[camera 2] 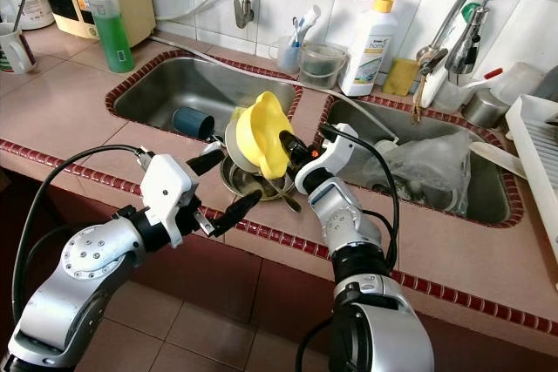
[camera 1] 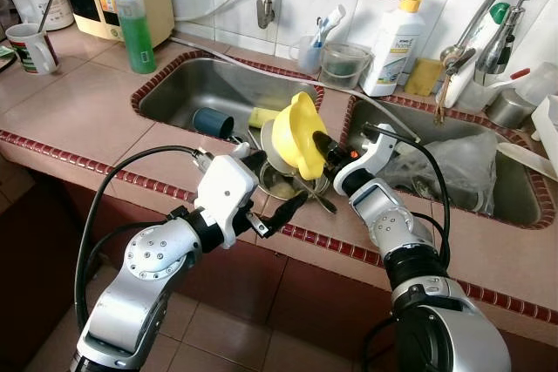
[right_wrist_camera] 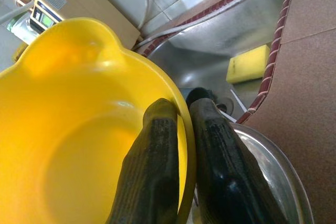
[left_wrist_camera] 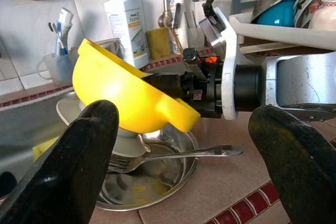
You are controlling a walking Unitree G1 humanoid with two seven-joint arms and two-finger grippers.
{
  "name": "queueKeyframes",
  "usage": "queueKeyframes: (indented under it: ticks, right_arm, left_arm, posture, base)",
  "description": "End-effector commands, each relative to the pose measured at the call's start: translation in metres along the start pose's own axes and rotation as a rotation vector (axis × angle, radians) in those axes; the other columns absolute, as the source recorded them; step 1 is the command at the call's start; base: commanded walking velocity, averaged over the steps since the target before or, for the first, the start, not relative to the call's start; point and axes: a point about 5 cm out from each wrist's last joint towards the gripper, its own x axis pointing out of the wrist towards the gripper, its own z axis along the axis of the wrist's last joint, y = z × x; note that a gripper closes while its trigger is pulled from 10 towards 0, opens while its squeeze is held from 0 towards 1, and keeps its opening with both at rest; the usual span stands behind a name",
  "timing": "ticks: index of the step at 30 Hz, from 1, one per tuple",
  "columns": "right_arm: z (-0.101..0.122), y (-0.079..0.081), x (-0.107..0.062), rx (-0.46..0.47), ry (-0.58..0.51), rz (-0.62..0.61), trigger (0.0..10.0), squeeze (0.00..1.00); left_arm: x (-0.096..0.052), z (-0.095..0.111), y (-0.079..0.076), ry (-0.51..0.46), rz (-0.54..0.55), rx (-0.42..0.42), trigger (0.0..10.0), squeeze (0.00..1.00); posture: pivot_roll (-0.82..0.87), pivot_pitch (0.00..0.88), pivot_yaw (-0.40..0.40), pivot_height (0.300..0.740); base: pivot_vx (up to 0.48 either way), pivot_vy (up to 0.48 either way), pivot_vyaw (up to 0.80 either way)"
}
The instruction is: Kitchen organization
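**Yellow bowl pinched by its rim above the dish pile**

The yellow bowl (camera 1: 296,135) hangs tilted over the steel plate (left_wrist_camera: 152,179) and fork (left_wrist_camera: 173,157) on the worktop (camera 1: 78,115) between the two sinks. The thin rim grip could let it swivel or slip and knock the stack below. The right claw (right_wrist_camera: 181,129) is clamped on that rim, one finger inside, one outside. The left claw (camera 1: 277,206) hovers spread wide just beside the plate, grasping nothing.
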Motion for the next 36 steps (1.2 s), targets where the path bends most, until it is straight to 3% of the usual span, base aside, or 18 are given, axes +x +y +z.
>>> queueKeyframes:
  ticks: [1, 8, 13, 19, 22, 24, 36]
  right_arm:
    - [0.010, 0.003, 0.000, 0.008, -0.041, 0.027, 10.0, 0.00]
    - [0.019, 0.009, -0.001, -0.045, -0.110, 0.079, 10.0, 0.00]
    - [0.030, 0.010, -0.004, -0.135, -0.180, 0.082, 10.0, 0.00]
    - [0.042, 0.012, -0.008, -0.328, -0.253, 0.069, 10.0, 0.00]
    - [0.051, 0.017, -0.013, -0.514, -0.334, 0.050, 10.0, 0.00]
    - [0.054, 0.018, -0.015, -0.563, -0.373, 0.029, 10.0, 0.00]
    - [0.051, 0.026, -0.019, -0.641, -0.425, 0.039, 10.0, 0.00]
  left_arm:
    - [0.000, 0.005, -0.002, -0.016, -0.005, 0.009, 10.0, 0.00]
    - [0.000, 0.003, 0.002, -0.017, 0.022, -0.027, 10.0, 0.00]
    - [0.000, 0.004, 0.011, -0.025, 0.063, -0.064, 10.0, 0.00]
    - [0.002, 0.004, 0.029, -0.047, 0.188, -0.138, 10.0, 0.00]
    - [0.004, 0.004, 0.045, -0.074, 0.300, -0.211, 10.0, 0.00]
    - [0.004, 0.005, 0.049, -0.094, 0.320, -0.224, 10.0, 0.00]
    - [0.007, 0.001, 0.051, -0.084, 0.311, -0.249, 10.0, 0.00]
  posture:
    - [0.17, 0.000, -0.086, 0.740]
    - [0.16, 0.000, -0.085, 0.740]
    - [0.16, 0.000, -0.083, 0.740]
    - [0.15, 0.000, -0.080, 0.740]
    - [0.15, 0.000, -0.080, 0.740]
    - [0.15, 0.000, -0.085, 0.740]
    - [0.14, 0.000, -0.082, 0.740]
  base:
    - [0.000, 0.000, 0.00]
    - [0.000, 0.000, 0.00]
    - [0.000, 0.000, 0.00]
    - [0.000, 0.000, 0.00]
    - [0.000, 0.000, 0.00]
    - [0.000, 0.000, 0.00]
    - [0.000, 0.047, 0.00]
